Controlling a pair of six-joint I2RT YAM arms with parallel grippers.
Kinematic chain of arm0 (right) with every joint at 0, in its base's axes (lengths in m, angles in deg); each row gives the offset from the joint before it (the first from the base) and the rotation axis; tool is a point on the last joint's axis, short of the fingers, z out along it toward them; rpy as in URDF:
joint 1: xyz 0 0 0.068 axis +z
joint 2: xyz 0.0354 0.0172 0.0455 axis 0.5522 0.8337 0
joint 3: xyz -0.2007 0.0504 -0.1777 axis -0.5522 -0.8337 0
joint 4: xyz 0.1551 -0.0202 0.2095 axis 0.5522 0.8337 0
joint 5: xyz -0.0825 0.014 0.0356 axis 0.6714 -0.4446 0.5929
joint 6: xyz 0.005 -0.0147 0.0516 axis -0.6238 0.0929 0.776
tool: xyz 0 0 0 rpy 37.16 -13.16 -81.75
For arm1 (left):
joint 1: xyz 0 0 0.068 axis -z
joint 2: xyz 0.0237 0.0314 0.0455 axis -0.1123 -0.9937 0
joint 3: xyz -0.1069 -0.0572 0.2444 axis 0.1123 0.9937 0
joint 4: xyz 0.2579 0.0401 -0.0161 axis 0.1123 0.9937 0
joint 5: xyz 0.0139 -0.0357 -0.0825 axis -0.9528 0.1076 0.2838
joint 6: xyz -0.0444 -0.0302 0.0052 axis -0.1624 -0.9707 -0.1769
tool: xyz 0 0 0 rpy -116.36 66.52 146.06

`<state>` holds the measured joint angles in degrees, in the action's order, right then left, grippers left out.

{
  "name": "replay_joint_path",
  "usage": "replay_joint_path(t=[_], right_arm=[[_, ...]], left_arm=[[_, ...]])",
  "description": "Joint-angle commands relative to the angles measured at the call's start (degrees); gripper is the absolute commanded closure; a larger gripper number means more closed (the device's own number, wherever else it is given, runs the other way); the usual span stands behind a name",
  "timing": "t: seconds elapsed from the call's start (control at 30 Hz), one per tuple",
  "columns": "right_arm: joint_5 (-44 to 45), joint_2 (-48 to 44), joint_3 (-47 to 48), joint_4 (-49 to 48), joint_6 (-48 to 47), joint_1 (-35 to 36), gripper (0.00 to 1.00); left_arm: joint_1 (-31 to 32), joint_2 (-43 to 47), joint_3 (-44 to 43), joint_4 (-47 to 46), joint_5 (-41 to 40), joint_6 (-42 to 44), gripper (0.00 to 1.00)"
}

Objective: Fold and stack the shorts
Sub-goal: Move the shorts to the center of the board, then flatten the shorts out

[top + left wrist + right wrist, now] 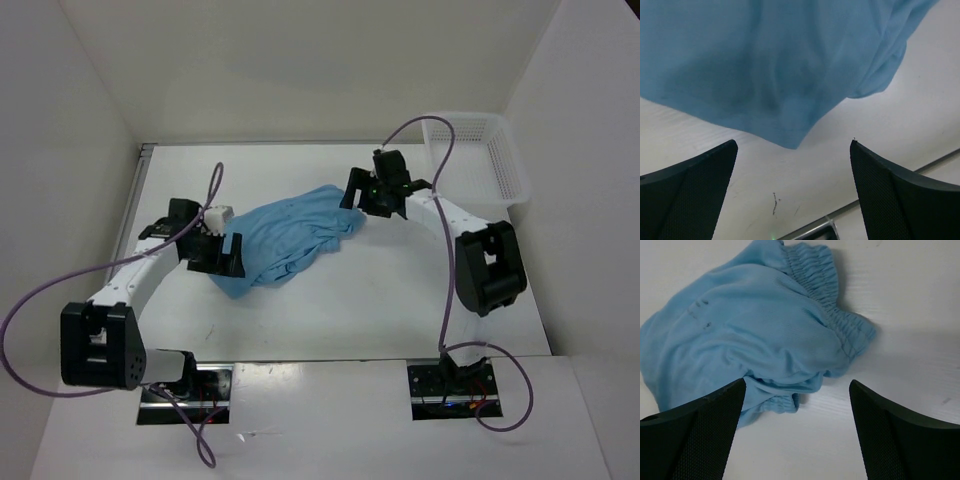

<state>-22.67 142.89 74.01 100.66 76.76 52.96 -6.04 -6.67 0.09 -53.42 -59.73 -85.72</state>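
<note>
Both gaping released, left end effector (794, 142) and right end effector (797, 381) flank the shorts (290, 235).

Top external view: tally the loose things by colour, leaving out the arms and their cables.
Light blue: 1, the shorts
White: 1, the mesh basket
Total: 2
</note>
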Motion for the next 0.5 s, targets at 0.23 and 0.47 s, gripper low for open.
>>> replay_joint_path(t=[0.23,0.47], right_arm=[[5.07,7.09,4.12,-1.15,1.85,2.44,0.18],[6.21,8.23,3.59,-0.54,1.85,2.44,0.21]], left_arm=[[11.99,-5.09,2.20,5.73,-5.74,0.23,0.17],[13.13,-7.37,1.85,6.98,-14.54,0.23,0.29]])
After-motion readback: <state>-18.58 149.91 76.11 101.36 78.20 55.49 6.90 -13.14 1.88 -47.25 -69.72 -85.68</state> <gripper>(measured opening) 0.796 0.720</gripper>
